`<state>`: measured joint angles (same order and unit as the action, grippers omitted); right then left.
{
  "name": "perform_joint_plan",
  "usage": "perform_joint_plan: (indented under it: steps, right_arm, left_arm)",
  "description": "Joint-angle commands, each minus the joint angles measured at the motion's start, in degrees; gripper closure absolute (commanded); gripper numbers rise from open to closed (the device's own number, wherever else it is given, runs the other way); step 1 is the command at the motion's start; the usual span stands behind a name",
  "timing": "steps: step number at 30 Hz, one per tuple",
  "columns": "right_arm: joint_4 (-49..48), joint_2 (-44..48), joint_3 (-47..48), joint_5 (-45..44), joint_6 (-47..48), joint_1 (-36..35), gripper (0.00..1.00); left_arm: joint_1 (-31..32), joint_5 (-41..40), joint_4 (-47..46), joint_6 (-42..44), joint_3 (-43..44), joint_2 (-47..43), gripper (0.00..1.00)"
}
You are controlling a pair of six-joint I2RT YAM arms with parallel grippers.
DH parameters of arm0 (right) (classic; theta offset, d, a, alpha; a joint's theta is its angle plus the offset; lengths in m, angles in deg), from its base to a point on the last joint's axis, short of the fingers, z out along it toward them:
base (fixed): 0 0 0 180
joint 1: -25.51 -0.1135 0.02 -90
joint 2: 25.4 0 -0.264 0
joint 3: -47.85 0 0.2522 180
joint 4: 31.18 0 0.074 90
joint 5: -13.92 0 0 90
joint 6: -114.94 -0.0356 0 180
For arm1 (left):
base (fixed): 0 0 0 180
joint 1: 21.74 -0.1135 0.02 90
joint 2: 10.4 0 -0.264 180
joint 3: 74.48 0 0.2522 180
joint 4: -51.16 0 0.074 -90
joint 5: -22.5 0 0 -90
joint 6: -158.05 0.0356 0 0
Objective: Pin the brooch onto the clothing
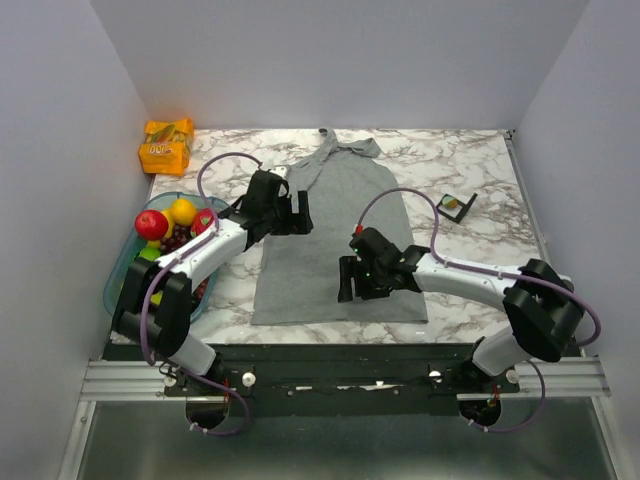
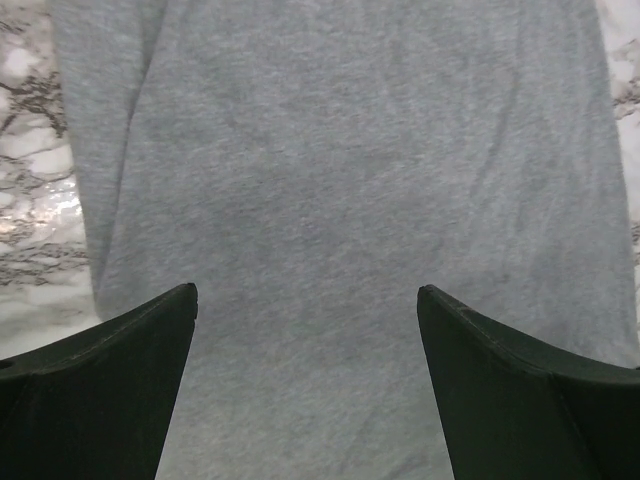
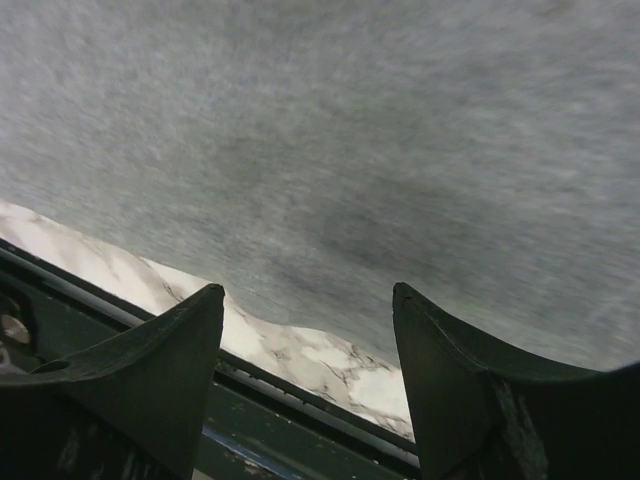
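Observation:
The grey tank top (image 1: 340,230) lies flat on the marble table, straps toward the back. It fills the left wrist view (image 2: 340,150) and most of the right wrist view (image 3: 350,130). The brooch (image 1: 458,205) sits on its small black card on the table, right of the top, apart from both grippers. My left gripper (image 1: 300,212) (image 2: 307,290) is open and empty over the top's left side. My right gripper (image 1: 347,280) (image 3: 308,292) is open and empty just above the top's lower hem.
A blue bowl (image 1: 118,285) of fruit stands at the left edge beside the left arm. An orange snack pack (image 1: 166,146) lies at the back left corner. The table's front edge and metal rail (image 3: 300,400) run just below the hem.

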<state>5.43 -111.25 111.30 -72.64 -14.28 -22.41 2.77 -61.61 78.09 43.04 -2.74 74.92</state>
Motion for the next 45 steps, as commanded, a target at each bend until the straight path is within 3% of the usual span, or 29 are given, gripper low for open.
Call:
perform_joint_plan:
  steps: [1,9,16,22,35,41,45]
  right_arm:
    - [-2.02,-3.8,0.76,-7.57,-4.19,-5.86,0.24]
    - [-0.36,-10.83,-1.88,-12.84,-10.6,-12.27,0.24]
    - [0.09,-11.01,-6.45,-13.72,-16.23,-17.2,0.24]
    - [-0.79,-9.87,-11.62,-12.94,-20.45,-19.66,0.24]
    - [0.96,-3.63,-17.0,-12.76,-24.32,-21.78,0.19]
    - [8.6,4.0,-13.67,-15.13,-23.27,-21.86,0.12]
    - [18.51,13.67,-7.26,-20.65,-20.38,-21.78,0.0]
  left_arm:
    - [0.18,1.93,-4.37,0.49,0.65,4.76,0.01]
    - [0.27,-3.15,-3.42,-0.65,-2.77,10.04,0.01]
    - [2.82,-8.61,0.53,-2.76,-6.64,9.96,0.01]
    - [3.26,-8.53,2.56,-4.87,-10.25,8.2,0.01]
    - [3.26,-7.91,6.6,-5.84,-15.35,-0.49,0.01]
    - [3.26,-11.86,6.26,-4.61,-13.42,-8.83,0.01]
    - [3.35,-13.09,2.92,-3.99,-9.91,-15.17,0.01]
